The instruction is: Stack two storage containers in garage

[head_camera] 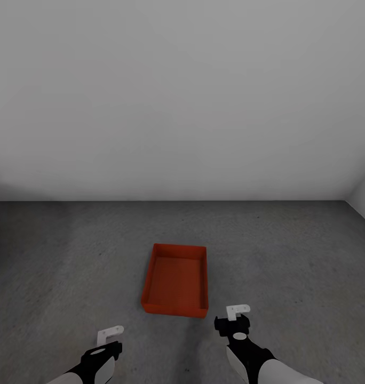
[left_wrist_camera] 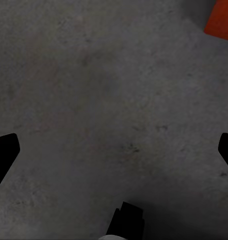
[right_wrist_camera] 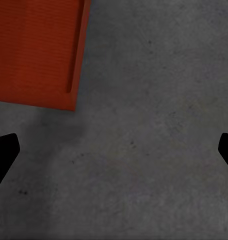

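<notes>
An orange-red storage container (head_camera: 176, 280) rests flat and open-topped on the dark grey concrete floor (head_camera: 70, 256) of the garage, a little ahead of me and between my arms. My left gripper (head_camera: 105, 349) hangs open over bare floor to the container's near left; in the left wrist view a corner of the container (left_wrist_camera: 221, 20) shows past that open gripper (left_wrist_camera: 114, 150). My right gripper (head_camera: 236, 328) stands open just off the container's near right corner. The right wrist view has the container (right_wrist_camera: 36, 50) beyond the open right gripper (right_wrist_camera: 114, 150). Neither gripper holds anything.
A plain light grey wall (head_camera: 182, 106) closes the room beyond the container. A second wall (head_camera: 364, 194) meets it at a corner on the right. Bare concrete spreads to both sides of the container.
</notes>
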You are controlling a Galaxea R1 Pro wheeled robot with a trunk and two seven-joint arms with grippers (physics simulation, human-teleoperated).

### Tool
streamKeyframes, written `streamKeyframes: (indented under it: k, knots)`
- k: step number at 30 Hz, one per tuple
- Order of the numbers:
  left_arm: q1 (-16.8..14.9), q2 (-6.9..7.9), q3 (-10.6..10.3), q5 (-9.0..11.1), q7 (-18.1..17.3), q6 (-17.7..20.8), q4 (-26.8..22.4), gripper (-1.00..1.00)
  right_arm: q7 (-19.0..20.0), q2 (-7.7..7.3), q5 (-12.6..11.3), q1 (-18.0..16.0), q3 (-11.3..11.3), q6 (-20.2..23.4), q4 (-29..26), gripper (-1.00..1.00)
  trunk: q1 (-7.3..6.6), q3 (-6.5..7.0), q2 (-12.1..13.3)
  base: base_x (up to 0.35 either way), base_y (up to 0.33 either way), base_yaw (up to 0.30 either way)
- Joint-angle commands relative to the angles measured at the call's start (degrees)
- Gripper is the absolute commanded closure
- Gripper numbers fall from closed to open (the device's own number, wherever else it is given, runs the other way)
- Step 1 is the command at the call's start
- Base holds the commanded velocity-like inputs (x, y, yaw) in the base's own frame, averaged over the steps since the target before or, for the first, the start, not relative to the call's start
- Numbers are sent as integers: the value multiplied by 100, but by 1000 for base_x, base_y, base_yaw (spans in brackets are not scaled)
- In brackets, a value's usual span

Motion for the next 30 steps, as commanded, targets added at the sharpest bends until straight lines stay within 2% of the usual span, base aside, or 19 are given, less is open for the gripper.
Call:
streamKeyframes:
  k: [1,7,11,16,20,22,23,25,26,28,30]
  knots:
    - [-3,0,-48,58,28,-10,1,-100,-25,0,-48,-4,43,-19,7,-100,0,-4,-2,0,0,0]
    - [-3,-6,-46,71,35,3,25,-100,-25,-79,5,-4,50,41,560,-100,0,-4,-2,0,0,0]
    - [-3,13,-45,75,47,-15,427,-100,-11,-167,-38,-1,52,54,892,-100,0,-4,-2,0,0,0]
    - [45,184,-46,77,-11,8,584,-100,24,-347,-74,100,52,105,1148,-100,0,-4,-2,0,0,0]
    - [54,255,-46,78,-40,5,608,-100,64,-452,-59,607,52,68,1180,-100,0,-4,-2,0,0,0]
    - [83,264,-46,71,-58,-10,613,-100,81,-472,-48,1030,52,23,1183,-100,0,-4,-2,0,0,0]
    - [184,259,-49,66,-132,-26,614,-100,82,-480,-47,1264,52,4,1185,-100,0,-4,-2,0,0,0]
    - [424,261,-46,59,-400,-50,613,-100,83,-492,-61,1423,49,-4,1190,-100,0,2,-2,0,0,0]
    - [480,265,-48,60,-499,-51,613,-100,83,-494,-63,1445,50,-6,1191,-100,0,7,-2,0,0,0]
    - [634,280,-48,74,-954,-37,615,-100,95,-504,-75,1497,49,6,1192,-100,0,22,-2,0,0,0]
    - [731,285,-46,75,-1254,-15,615,-100,131,-536,-78,1519,50,18,1193,-100,0,38,-2,0,0,0]
